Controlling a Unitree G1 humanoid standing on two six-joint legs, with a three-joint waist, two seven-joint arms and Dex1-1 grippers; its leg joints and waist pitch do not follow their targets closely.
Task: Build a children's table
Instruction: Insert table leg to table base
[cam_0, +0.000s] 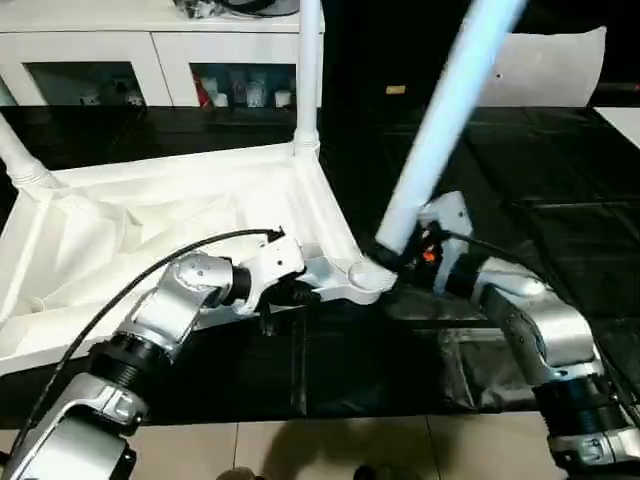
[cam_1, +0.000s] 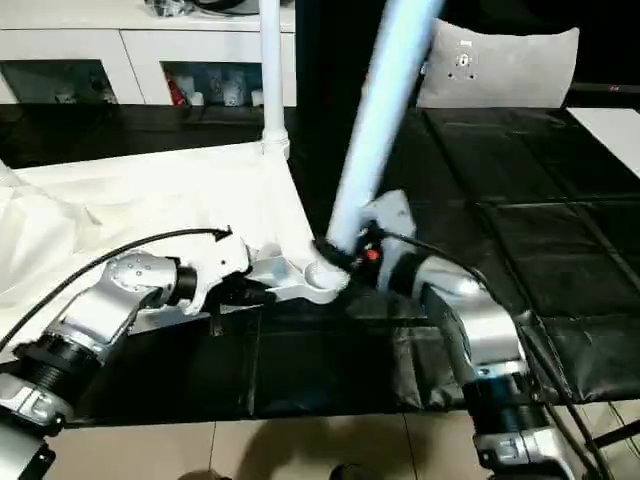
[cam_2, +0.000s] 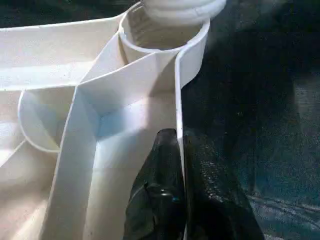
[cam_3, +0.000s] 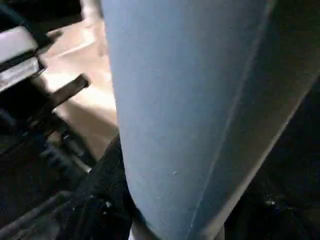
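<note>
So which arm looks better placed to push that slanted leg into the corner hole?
The right. Its gripper already holds the tilted leg low down, just above the corner socket. The left gripper is busy: its fingers pinch the tabletop's rim, probably steadying it.

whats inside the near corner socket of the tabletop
The threaded end of a tilted leg sits at the mouth of the near corner socket of the tabletop. The socket's ribbed inner wall shows; its bottom is covered by the leg.

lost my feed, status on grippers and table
Left gripper clamps tabletop rim. Right gripper holds tilted leg at near corner socket. Nothing blocking.
</note>
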